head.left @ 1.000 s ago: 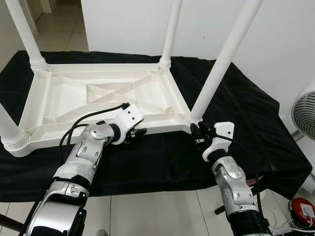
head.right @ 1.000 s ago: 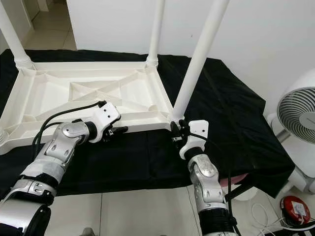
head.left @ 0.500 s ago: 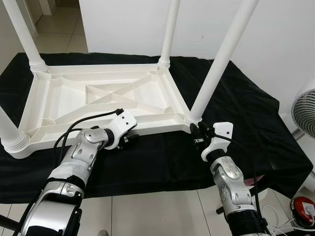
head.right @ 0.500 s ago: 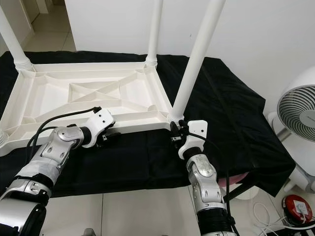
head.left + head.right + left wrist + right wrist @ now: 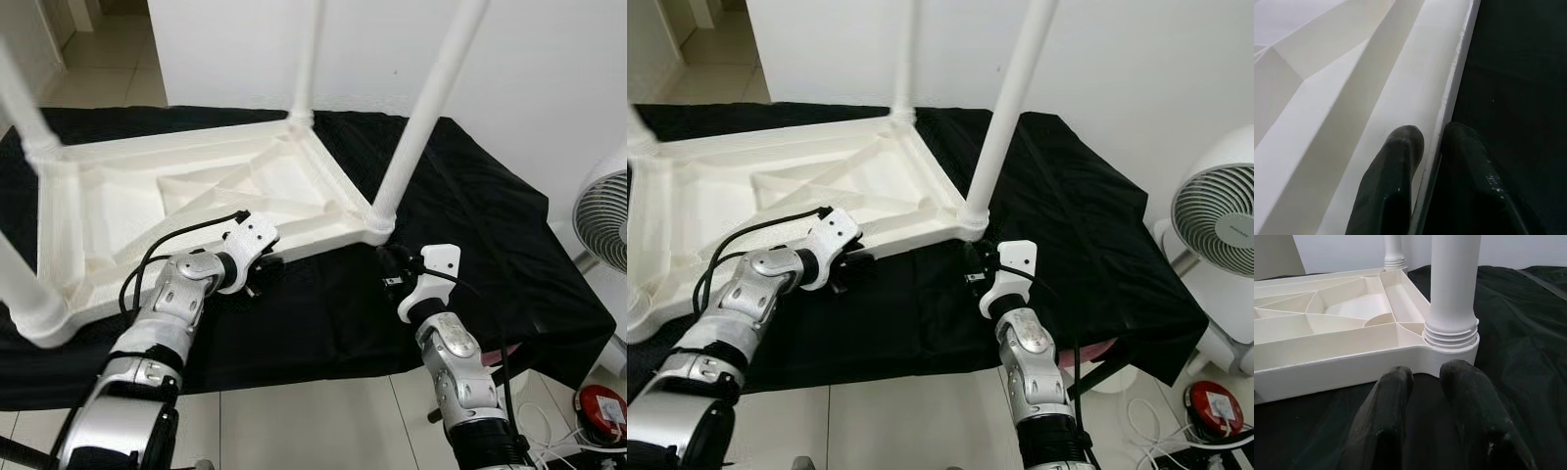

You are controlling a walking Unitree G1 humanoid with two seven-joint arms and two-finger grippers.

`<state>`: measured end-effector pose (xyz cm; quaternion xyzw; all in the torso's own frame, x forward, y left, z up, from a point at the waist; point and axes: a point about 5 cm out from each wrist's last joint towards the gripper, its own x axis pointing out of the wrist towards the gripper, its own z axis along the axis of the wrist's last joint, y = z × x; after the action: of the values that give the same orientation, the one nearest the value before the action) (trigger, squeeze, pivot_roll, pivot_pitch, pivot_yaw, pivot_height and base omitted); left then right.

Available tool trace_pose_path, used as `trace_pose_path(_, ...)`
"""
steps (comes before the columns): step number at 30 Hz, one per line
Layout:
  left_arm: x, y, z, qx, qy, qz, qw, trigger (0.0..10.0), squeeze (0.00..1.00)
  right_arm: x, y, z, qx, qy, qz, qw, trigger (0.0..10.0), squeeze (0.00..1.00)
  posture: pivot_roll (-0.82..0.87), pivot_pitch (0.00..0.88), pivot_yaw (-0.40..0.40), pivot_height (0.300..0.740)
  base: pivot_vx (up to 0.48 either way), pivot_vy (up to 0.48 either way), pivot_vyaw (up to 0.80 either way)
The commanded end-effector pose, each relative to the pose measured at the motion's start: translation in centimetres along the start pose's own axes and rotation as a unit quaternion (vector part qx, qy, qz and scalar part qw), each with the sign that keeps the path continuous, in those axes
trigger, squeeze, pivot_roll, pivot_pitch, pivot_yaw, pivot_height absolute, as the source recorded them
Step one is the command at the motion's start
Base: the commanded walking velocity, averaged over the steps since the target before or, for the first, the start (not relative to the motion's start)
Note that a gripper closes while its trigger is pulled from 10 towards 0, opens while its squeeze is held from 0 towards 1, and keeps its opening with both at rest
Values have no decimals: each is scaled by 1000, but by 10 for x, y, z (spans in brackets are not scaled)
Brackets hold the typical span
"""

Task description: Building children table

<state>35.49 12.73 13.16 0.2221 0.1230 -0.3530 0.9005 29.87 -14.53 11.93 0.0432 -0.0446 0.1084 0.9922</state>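
the left pincer (image 5: pixel 261 284) has swung the upturned table (image 5: pixel 196 196), now skewed

Table leg (image 5: pixel 421 127) and rim (image 5: pixel 1342 369) block ahead; black cloth (image 5: pixel 490 235) rightward open.

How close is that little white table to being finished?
All four legs already stand up from the upside-down table top on the black cloth. The left gripper pinches the top's near rim; the right gripper waits by the corner. Left: turning it upright.
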Motion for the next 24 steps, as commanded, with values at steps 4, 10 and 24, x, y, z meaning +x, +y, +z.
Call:
trace_pose_path(4,0,8,5,-31,-26,204,978,0,0,4,5,3,2,-5,-2,1000,10000,0,-66,0,-67,740,0,0,0)
trace_pose_path(10,11,-6,18,-37,-51,198,978,0,0,8,13,6,8,-11,-2,1000,10000,0,-76,0,-70,740,0,0,0)
trace_pose_path(24,24,-29,41,-35,-82,169,982,4627,0,9,19,9,13,-24,-30,999,10000,0,-94,0,-49,740,0,0,0)
